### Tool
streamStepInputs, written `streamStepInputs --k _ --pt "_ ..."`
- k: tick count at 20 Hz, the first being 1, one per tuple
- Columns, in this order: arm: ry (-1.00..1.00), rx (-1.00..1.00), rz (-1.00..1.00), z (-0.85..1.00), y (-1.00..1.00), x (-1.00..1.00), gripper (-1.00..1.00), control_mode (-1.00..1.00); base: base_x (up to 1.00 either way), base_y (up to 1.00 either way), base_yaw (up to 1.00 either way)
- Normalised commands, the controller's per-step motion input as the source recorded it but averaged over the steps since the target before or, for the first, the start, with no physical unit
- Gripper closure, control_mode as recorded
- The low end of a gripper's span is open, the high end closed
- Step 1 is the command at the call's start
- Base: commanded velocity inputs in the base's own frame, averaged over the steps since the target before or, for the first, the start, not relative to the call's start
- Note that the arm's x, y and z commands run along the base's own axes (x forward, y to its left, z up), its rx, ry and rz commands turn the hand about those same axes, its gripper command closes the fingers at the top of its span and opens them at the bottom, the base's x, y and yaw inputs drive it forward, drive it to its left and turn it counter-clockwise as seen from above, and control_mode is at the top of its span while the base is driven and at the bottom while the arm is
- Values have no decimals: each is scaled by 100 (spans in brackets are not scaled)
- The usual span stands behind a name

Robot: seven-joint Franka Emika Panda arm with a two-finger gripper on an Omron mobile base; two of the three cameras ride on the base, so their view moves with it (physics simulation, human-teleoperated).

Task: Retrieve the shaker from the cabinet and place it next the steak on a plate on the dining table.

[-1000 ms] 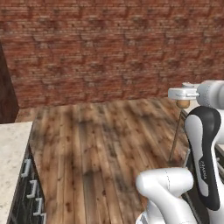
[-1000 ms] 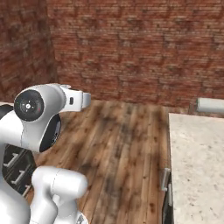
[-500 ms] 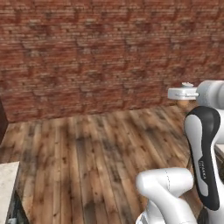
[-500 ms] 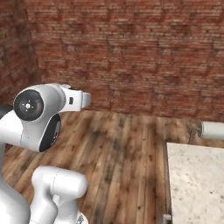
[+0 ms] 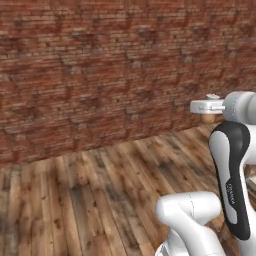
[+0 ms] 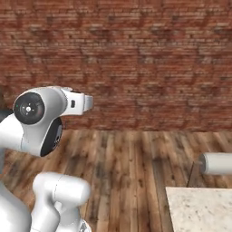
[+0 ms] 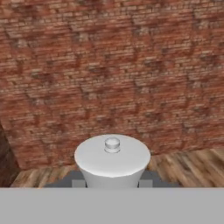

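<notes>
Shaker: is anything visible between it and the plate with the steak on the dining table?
Cannot judge. The shaker sits in the shut gripper, facing a brick wall and wood floor. Only a corner of stone top shows.

A red-brown brick wall is seen across the whole background, its courses running level in the right base view and slanting upward toward the right in the left base view. Below it, a wooden plank floor is laid in mottled brown and grey boards, meeting the foot of the wall. In the right base view a pale cylindrical object is seen at the right edge, lying on its side above the floor; what it is cannot be told. In the hand view the same brick wall is shown, with a dark vertical edge at the lower left and planks beneath.
</notes>
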Motion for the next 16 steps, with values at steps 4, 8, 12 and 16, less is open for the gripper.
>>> streamStepInputs --k 4,8,12,16 --pt "0 0 0 0 0 0 100 100 100 0 -41" --pt "0 0 0 0 0 0 100 100 100 -1 -42" --pt "0 0 0 0 0 0 100 100 99 -9 -48" --pt "0 0 0 0 0 0 100 100 88 -7 -56"
